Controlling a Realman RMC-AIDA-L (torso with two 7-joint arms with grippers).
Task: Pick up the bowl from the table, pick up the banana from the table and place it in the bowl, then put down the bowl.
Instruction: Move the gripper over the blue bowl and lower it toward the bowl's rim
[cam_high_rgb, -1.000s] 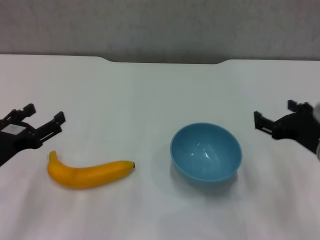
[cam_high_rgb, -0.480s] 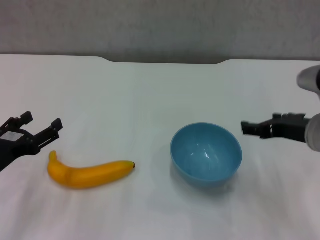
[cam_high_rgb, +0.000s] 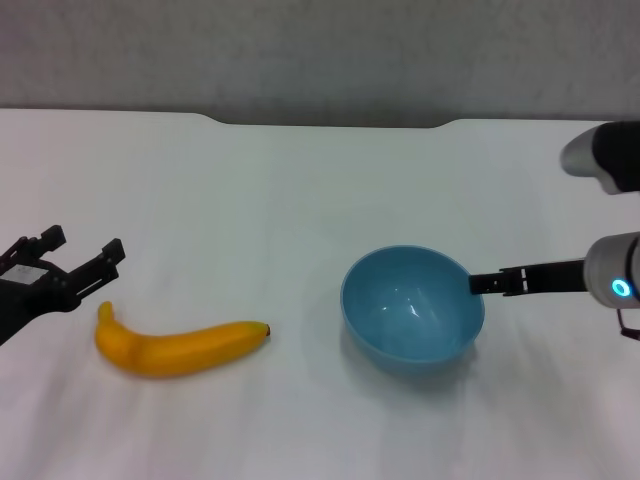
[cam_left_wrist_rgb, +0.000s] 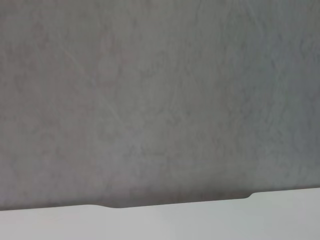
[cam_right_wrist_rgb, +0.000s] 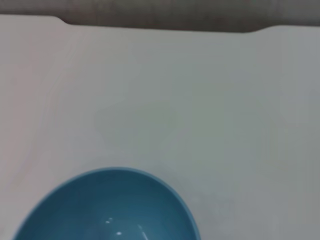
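Note:
The light-blue bowl (cam_high_rgb: 412, 308) stands upright and empty on the white table (cam_high_rgb: 300, 190), right of centre. It also fills the near edge of the right wrist view (cam_right_wrist_rgb: 107, 210). My right gripper (cam_high_rgb: 480, 284) reaches in from the right, tilted downward and seen edge-on, with its tip at the bowl's right rim. The yellow banana (cam_high_rgb: 175, 347) lies on its side at the front left, dark tip toward the bowl. My left gripper (cam_high_rgb: 85, 243) is open and empty, just behind and left of the banana's stem end, apart from it.
The table's far edge has a shallow notch (cam_high_rgb: 330, 123), with a grey wall behind it. The left wrist view shows only that wall and a strip of the table edge (cam_left_wrist_rgb: 200, 220).
My right gripper has turned and moved left and down, from well right of the bowl to its right rim. My left gripper dropped slightly toward the banana, then held still.

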